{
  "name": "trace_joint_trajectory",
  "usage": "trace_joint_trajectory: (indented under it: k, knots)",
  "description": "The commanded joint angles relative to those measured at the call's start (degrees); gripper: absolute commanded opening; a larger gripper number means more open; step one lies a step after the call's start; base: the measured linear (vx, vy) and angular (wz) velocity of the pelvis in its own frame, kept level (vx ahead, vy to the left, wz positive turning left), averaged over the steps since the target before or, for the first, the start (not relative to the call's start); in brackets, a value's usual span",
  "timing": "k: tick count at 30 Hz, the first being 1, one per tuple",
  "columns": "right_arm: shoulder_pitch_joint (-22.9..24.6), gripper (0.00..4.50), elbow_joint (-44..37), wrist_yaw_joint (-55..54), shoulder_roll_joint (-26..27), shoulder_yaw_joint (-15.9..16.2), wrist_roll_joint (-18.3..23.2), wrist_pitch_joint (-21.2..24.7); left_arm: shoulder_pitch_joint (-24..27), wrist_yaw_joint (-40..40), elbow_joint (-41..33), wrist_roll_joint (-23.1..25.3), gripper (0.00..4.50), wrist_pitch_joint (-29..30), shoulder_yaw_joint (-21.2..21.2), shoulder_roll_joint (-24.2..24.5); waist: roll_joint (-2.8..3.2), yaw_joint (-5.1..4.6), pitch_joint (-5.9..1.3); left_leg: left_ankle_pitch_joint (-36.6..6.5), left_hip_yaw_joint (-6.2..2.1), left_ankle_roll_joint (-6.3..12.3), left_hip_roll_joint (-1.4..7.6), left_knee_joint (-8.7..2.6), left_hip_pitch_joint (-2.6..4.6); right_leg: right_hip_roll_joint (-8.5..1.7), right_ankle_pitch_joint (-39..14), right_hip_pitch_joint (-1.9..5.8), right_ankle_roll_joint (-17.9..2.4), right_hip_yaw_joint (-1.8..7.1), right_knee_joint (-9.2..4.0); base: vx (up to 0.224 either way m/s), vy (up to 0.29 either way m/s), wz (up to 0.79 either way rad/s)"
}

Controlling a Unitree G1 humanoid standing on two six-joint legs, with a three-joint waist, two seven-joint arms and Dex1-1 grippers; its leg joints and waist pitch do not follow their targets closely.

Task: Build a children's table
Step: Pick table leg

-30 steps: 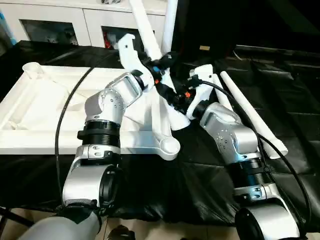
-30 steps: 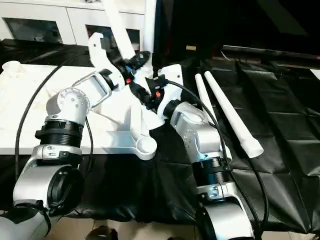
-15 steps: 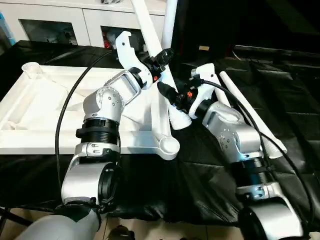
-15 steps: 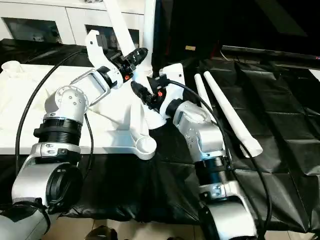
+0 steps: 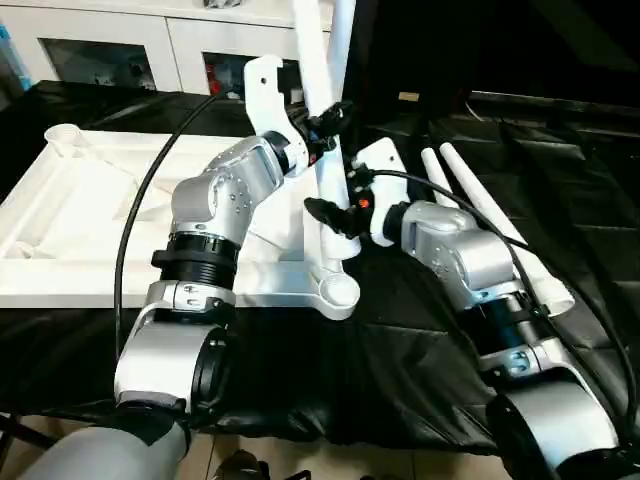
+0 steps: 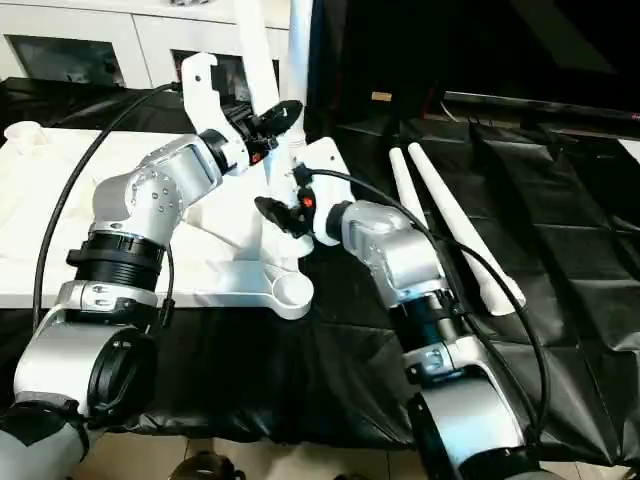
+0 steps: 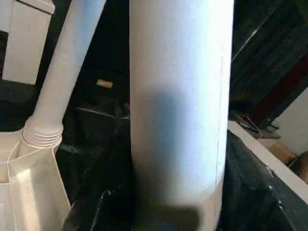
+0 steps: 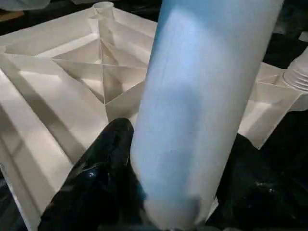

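The white tabletop (image 5: pixel 90 230) lies upside down on the black cloth, ribs up (image 8: pixel 72 72). One white leg (image 5: pixel 330 165) stands almost upright over its near right corner socket (image 5: pixel 338 292). My left gripper (image 5: pixel 328 115) is shut on this leg high up, and the tube runs between its fingers (image 7: pixel 178 120). My right gripper (image 5: pixel 335 215) is partly open around the same leg lower down, just above the socket, with a black finger (image 8: pixel 101 163) against the tube (image 8: pixel 202 106). A second leg (image 5: pixel 342 40) stands threaded into the far right corner (image 7: pixel 62 86).
Two loose white legs (image 5: pixel 500 230) lie side by side on the black cloth right of my right arm. A white cabinet with glass doors (image 5: pixel 120 50) stands behind the tabletop. A black cable runs along each forearm.
The held leg has swung from a slant to nearly upright. My left gripper stayed at about the same height. My right gripper moved left and down along the leg towards the corner socket.
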Motion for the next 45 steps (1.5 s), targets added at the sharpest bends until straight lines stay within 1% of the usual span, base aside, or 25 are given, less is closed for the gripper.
trace_joint_trajectory:
  k: [1, 8, 11, 12, 13, 15, 16, 17, 18, 19, 20, 22, 23, 24, 26, 27, 29, 30, 32, 33, 34, 36, 41, 42, 45]
  knots:
    - [-0.4, 2.26, 1.1, -0.3, -0.1, 0.4, -0.8, 1.0, -1.2, -0.5, -0.9, 0.8, 1.83, -0.7, -0.7, 0.1, -0.24, -0.12, -5.12, -4.9, -1.07, 0.58, 2.05, -3.27, 1.39, -4.25, -1.5, 3.56, -11.9, 2.77, -2.75, 0.0, 0.0, 0.0]
    - [-0.9, 2.03, 1.6, 0.3, -0.1, -0.2, -0.4, 0.9, -1.1, -0.4, -0.4, 1.5, 1.83, -1.6, -1.3, 0.6, -0.23, -0.09, -5.15, -5.0, -1.08, 0.31, 2.02, -3.24, 1.34, -4.25, -1.6, 3.61, -11.8, 2.78, -2.7, 0.0, 0.0, 0.0]
    - [-0.5, 1.97, 1.1, 2.1, 0.2, -1.0, 1.3, -0.7, -1.2, 0.4, -0.4, 1.5, 1.83, -1.4, -0.9, 0.8, -0.25, -0.09, -5.18, -4.8, -1.06, 0.63, 1.99, -3.19, 1.34, -4.24, -0.9, 3.63, -12.0, 2.77, -2.63, 0.0, 0.0, 0.0]
    - [-0.3, 1.96, 0.8, 2.9, 0.4, -1.4, 2.1, -1.1, -1.3, 0.5, -0.1, 1.6, 2.18, -1.7, -0.7, 1.0, -0.05, -0.09, -5.17, -5.1, -1.09, 0.7, 1.99, -3.19, 1.3, -4.24, -0.9, 3.65, -12.1, 2.77, -2.69, 0.0, 0.0, 0.0]
    - [0.2, 1.96, 0.2, 4.5, 0.4, -2.1, 3.4, -1.9, -1.3, -0.4, -0.2, 1.1, 2.18, -1.7, -0.4, 1.2, -0.16, -0.12, -5.19, -5.1, -1.08, 0.77, 1.99, -3.19, 1.3, -4.2, -0.7, 3.67, -12.2, 2.76, -2.64, 0.0, 0.0, 0.0]
    - [1.6, 1.95, -1.9, 9.4, 0.4, -3.5, 6.7, -4.2, -1.1, -4.1, -0.8, -1.5, 2.53, -0.2, 0.5, 1.5, -0.2, 0.06, -5.2, -5.5, -1.02, 1.23, 1.96, -3.13, 1.28, -4.33, -0.8, 3.74, -12.4, 2.76, -2.69, 0.0, 0.0, 0.0]
    - [1.6, 1.93, -1.9, 9.4, 0.4, -3.5, 6.7, -4.2, -1.1, -4.1, -0.8, -1.5, 2.63, -0.2, 0.5, 1.5, 0.29, 0.06, -5.2, -5.7, -1.1, 1.4, 2.01, -3.14, 1.26, -4.27, -0.4, 3.69, -12.5, 2.71, -2.76, 0.0, 0.0, 0.0]
    - [2.0, 1.93, -2.4, 10.8, 0.3, -3.7, 7.6, -4.8, -1.1, -5.0, -0.8, -2.3, 2.63, 0.3, 0.9, 1.6, 0.2, -0.03, -5.27, -5.6, -1.15, 1.4, 2.07, -3.11, 1.26, -4.18, 0.1, 3.71, -12.7, 2.66, -2.55, 0.0, 0.0, 0.0]
    - [2.5, 1.92, -3.4, 12.7, 0.2, -4.5, 9.3, -4.7, -1.1, -7.3, -0.9, -3.8, 2.76, 1.6, 1.2, 2.0, 0.59, -0.02, -5.27, -5.7, -1.2, 1.34, 2.04, -3.12, 1.37, -4.15, 0.3, 3.67, -13.0, 2.62, -2.49, 0.0, 0.0, 0.0]
    - [2.5, 1.91, -3.4, 12.7, 0.2, -4.5, 9.3, -4.7, -1.1, -7.3, -0.9, -3.8, 2.89, 1.6, 1.2, 2.0, 0.37, -0.03, -5.25, -5.6, -1.13, 1.47, 2.03, -3.1, 1.3, -4.18, 0.6, 3.72, -13.6, 2.62, -2.5, 0.0, 0.0, 0.0]
    - [3.9, 1.9, -6.1, 18.5, -1.0, -5.7, 13.3, -3.2, -0.3, -16.9, -2.6, -9.2, 2.96, 8.9, 1.0, 3.9, 0.56, 0.03, -5.27, -5.7, -1.06, 1.42, 1.96, -3.05, 1.51, -4.16, 0.8, 3.7, -14.1, 2.56, -2.46, 0.0, 0.0, 0.0]
    - [5.5, 1.9, -8.8, 25.0, -3.1, -5.5, 16.8, -1.1, 0.1, -25.2, -4.1, -16.1, 3.03, 17.2, 2.2, 5.6, 0.75, 0.28, -5.21, -6.3, -0.97, 1.83, 1.99, -2.97, 1.48, -3.98, 0.7, 3.72, -15.5, 2.46, -2.3, 0.0, 0.0, 0.0]
    - [5.7, 1.9, -9.1, 25.6, -3.3, -5.4, 17.1, -0.8, 0.1, -25.8, -4.2, -16.8, 3.03, 18.1, 2.4, 5.8, 0.7, 0.27, -5.15, -6.2, -0.93, 1.9, 1.99, -2.94, 1.43, -3.83, 1.0, 3.81, -15.9, 2.42, -2.21, 0.0, 0.0, 0.0]
    - [6.4, 1.9, -10.3, 28.9, -4.4, -5.2, 18.7, 0.7, 0.2, -29.6, -4.7, -18.6, 3.03, 20.1, 2.2, 6.9, 1.32, 0.38, -5.08, -6.8, -0.98, 2.0, 2.01, -2.89, 1.4, -3.67, 0.5, 3.62, -16.4, 2.31, -2.24, 0.0, 0.0, 0.0]
    - [6.6, 1.89, -10.6, 30.1, -4.8, -5.1, 19.3, 1.3, 0.3, -31.1, -4.9, -18.4, 3.03, 19.8, 1.5, 7.5, 1.0, 0.36, -4.96, -8.5, -1.0, 1.68, 2.15, -3.03, 1.38, -3.81, -1.6, 3.6, -16.3, 2.32, -2.63, 0.0, 0.0, 0.0]
    - [7.0, 1.89, -11.3, 31.9, -5.7, -4.6, 19.8, 2.0, 0.6, -33.6, -5.8, -18.9, 3.03, 20.6, 0.3, 8.3, 1.25, 0.4, -4.88, -9.9, -1.06, 0.93, 2.18, -3.12, 1.39, -4.11, -4.4, 3.59, -15.7, 2.38, -2.93, 0.0, 0.0, 0.0]
    - [7.8, 1.89, -12.8, 35.4, -7.4, -3.5, 21.0, 3.4, 1.5, -38.7, -7.9, -20.3, 3.03, 22.6, -1.9, 9.8, 1.1, 0.52, -4.86, -10.7, -1.1, 0.3, 2.2, -3.28, 1.49, -4.06, -7.5, 3.75, -14.4, 2.4, -3.24, 0.0, 0.0, 0.0]
    - [8.0, 1.89, -13.2, 36.2, -7.9, -3.2, 21.2, 4.0, 2.1, -40.5, -9.2, -20.7, 3.03, 22.8, -2.8, 10.2, 1.2, 0.45, -4.72, -11.0, -1.11, -0.08, 2.34, -3.37, 1.47, -4.03, -7.8, 3.45, -14.2, 2.45, -3.26, 0.0, 0.0, 0.0]
    - [8.2, 1.89, -13.6, 37.0, -8.4, -2.8, 21.5, 4.5, 2.8, -42.6, -10.6, -20.9, 3.03, 22.7, -3.9, 10.7, 1.17, 0.46, -4.85, -11.2, -1.16, -0.44, 2.3, -3.37, 1.46, -4.09, -8.9, 3.54, -13.8, 2.44, -3.32, 0.0, 0.0, 0.0]
    - [8.2, 1.89, -13.6, 37.3, -8.7, -2.5, 21.4, 4.7, 3.3, -43.7, -11.7, -21.1, 3.03, 22.4, -4.6, 10.9, 2.14, 0.48, -4.85, -11.8, -1.32, -0.96, 2.29, -3.36, 1.54, -4.14, -9.6, 3.31, -13.6, 2.44, -3.34, 0.0, 0.0, 0.0]
    - [8.2, 1.89, -13.7, 37.6, -9.0, -2.4, 21.6, 4.9, 3.5, -44.7, -12.4, -21.3, 3.03, 22.6, -4.9, 11.1, 1.53, 0.19, -4.71, -13.0, -1.26, -1.32, 2.26, -3.5, 1.52, -4.06, -10.8, 3.31, -13.2, 2.43, -3.71, 0.0, 0.0, 0.0]
    - [8.3, 1.89, -13.8, 38.1, -9.5, -2.1, 21.7, 5.2, 3.6, -44.6, -12.9, -20.1, 2.69, 21.1, -5.5, 10.7, 1.56, 0.32, -4.8, -13.3, -1.26, -1.6, 2.31, -3.46, 1.82, -4.15, -11.8, 3.15, -13.0, 2.51, -3.8, 0.0, 0.0, 0.0]
    - [8.4, 1.88, -14.1, 38.4, -9.9, -2.1, 21.8, 5.6, 3.0, -41.4, -11.5, -18.2, 2.25, 19.0, -4.8, 9.6, 1.35, 0.23, -4.76, -12.7, -1.39, -1.61, 2.21, -3.5, 1.57, -4.19, -12.7, 3.31, -11.7, 2.52, -4.01, 0.0, 0.0, 0.0]
    - [8.4, 1.88, -14.3, 38.4, -10.1, -2.1, 21.7, 5.7, 3.0, -39.3, -10.5, -16.8, 2.21, 17.8, -4.8, 9.2, 1.03, 0.19, -4.79, -12.1, -1.35, -1.5, 2.18, -3.5, 1.48, -4.14, -12.4, 3.39, -11.7, 2.51, -3.95, 0.0, 0.0, 0.0]
    - [8.4, 1.88, -14.5, 38.4, -10.3, -2.1, 21.7, 5.7, 3.2, -38.2, -10.5, -16.4, 1.91, 17.5, -4.8, 9.1, 1.04, 0.26, -4.94, -10.6, -1.35, -1.06, 2.12, -3.36, 1.36, -4.17, -11.3, 3.46, -11.6, 2.49, -3.79, 0.0, 0.0, 0.0]
